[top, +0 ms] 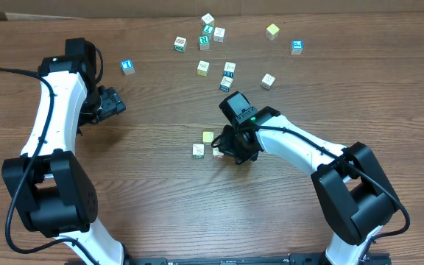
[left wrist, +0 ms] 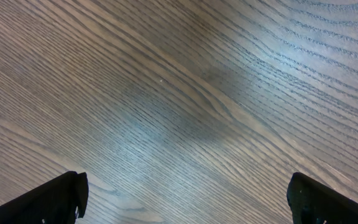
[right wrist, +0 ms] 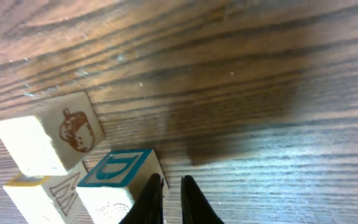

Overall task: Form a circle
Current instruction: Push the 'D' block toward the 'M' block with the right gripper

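The circle is a small cluster near the table's middle: a pale yellow cube (top: 208,137), a whitish cube (top: 198,150) and a cube with red marks (top: 218,152). The right wrist view shows them as an acorn-printed cube (right wrist: 61,134), a blue-lettered cube (right wrist: 120,180) and a cube marked M (right wrist: 39,196). My right gripper (top: 227,150) (right wrist: 171,180) is shut with nothing between its fingers, its tips right beside the blue-lettered cube. My left gripper (top: 116,103) (left wrist: 185,190) stands wide open over bare wood at the far left.
Several loose cubes lie scattered at the back: a blue-faced one (top: 127,66), green-faced ones (top: 180,44), a yellow one (top: 272,31), another blue one (top: 297,47), and whitish ones (top: 268,80) just behind the right arm.
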Action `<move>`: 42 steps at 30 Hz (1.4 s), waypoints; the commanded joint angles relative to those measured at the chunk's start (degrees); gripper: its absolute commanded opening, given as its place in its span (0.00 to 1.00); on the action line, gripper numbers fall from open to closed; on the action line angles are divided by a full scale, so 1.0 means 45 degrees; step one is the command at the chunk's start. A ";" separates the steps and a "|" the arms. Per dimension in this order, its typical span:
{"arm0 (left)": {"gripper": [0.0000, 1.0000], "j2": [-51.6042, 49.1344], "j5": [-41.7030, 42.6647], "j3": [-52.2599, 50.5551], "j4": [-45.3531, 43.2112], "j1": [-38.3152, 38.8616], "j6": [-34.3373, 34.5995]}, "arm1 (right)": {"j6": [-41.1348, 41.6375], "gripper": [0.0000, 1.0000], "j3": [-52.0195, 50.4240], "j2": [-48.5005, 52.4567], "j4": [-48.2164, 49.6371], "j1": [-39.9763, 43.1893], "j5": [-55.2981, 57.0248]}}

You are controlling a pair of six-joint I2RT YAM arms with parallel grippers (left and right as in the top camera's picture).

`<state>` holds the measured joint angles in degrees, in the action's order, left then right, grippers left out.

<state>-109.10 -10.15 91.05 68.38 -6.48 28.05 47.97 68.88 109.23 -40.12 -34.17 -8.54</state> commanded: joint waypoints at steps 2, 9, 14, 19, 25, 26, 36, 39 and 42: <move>1.00 0.0223 -0.0170 0.0209 0.0034 -0.0005 -0.0233 | 0.0000 0.09 -0.0058 -0.0413 0.0209 -0.0049 0.0214; 1.00 0.0223 -0.0165 0.0209 0.0029 -0.0005 -0.0233 | 0.0015 0.08 -0.0058 -0.0413 0.0126 -0.0049 0.0214; 1.00 0.0223 -0.0170 0.0209 0.0029 -0.0005 -0.0233 | 0.0646 0.08 -0.0058 -0.0413 -0.0874 -0.0058 0.0170; 1.00 0.0223 -0.0165 0.0209 0.0034 -0.0005 -0.0233 | 0.0675 0.08 -0.0058 -0.0413 -0.1360 -0.0204 -0.0180; 1.00 0.0223 -0.0170 0.0209 0.0034 -0.0005 -0.0233 | 0.0690 0.08 -0.0058 -0.0413 -0.1447 -0.0884 -0.0170; 1.00 0.0223 -0.0170 0.0209 0.0034 -0.0005 -0.0233 | 0.0690 0.08 -0.0058 -0.0413 -0.1389 -0.0981 -0.0160; 0.99 0.0223 -0.0170 0.0209 0.0029 -0.0005 -0.0228 | 0.0976 0.08 -0.0058 -0.0413 -0.1001 -0.1146 -0.0126; 1.00 0.0223 -0.0170 0.0209 0.0034 -0.0005 -0.0228 | 0.0967 0.08 -0.0068 -0.0413 -0.1020 -0.1171 -0.0121; 1.00 0.0223 -0.0165 0.0209 0.0034 -0.0005 -0.0233 | 0.0971 0.08 -0.0126 -0.0408 -0.0986 -0.1292 -0.0121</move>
<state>-109.10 -10.15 91.05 68.38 -6.48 28.05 51.86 68.88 109.23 -44.80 -39.46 -9.17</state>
